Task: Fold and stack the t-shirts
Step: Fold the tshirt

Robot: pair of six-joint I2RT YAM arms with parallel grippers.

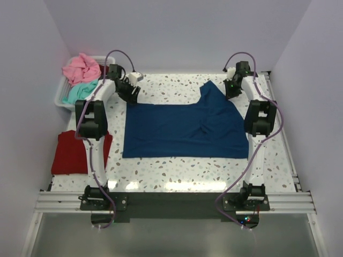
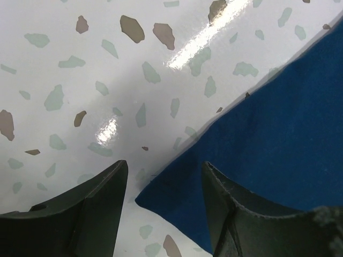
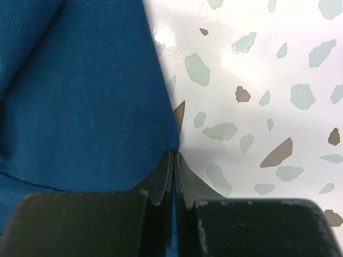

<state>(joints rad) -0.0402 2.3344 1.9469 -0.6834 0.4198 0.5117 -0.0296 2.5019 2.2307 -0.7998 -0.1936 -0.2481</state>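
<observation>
Left gripper (image 1: 128, 90), from above, is hanging at the far left corner of the navy t-shirt (image 1: 182, 131), which is lying spread across the middle of the table (image 1: 177, 171). The right gripper (image 1: 233, 88) is sitting at the shirt's far right edge. A dark red t-shirt (image 1: 72, 152) is resting folded at the table's left side, while the pink t-shirt (image 1: 80, 67) and teal t-shirt (image 1: 80, 91) are piling in the white basket (image 1: 60, 100).

Looking from the left wrist, its fingers (image 2: 80, 214) are standing spread, the shirt corner lying between them.

Looking from the right wrist, its fingers (image 3: 158, 184) are pressing together, pinching the navy edge.
</observation>
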